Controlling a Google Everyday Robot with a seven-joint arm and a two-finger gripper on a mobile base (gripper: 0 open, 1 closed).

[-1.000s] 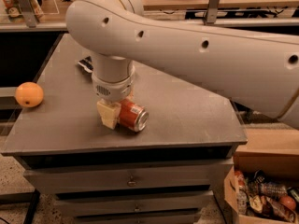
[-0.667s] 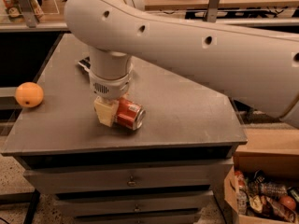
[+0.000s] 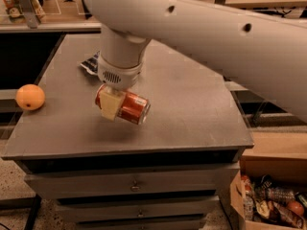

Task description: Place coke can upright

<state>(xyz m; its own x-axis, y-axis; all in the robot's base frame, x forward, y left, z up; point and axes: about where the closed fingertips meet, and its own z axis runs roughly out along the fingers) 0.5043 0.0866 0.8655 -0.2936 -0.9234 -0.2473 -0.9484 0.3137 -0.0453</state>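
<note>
The coke can [image 3: 130, 108] is red with a silver end and lies tilted on its side in the air, a little above the grey table top [image 3: 192, 99]. My gripper [image 3: 114, 103] hangs from the big white arm above the table's front left part and is shut on the can. One cream finger [image 3: 110, 105] crosses the can's near side. The other finger is hidden behind the can.
A round orange fruit [image 3: 30, 97] sits at the table's left edge. A blue-and-white snack bag [image 3: 90, 64] lies behind the gripper, mostly hidden by the arm. Drawers run below the front edge. A cardboard box of items [image 3: 268, 200] stands on the floor at the right.
The gripper has lifted the coke can off the table top. The can now hangs tilted above the surface. The orange has not moved.
</note>
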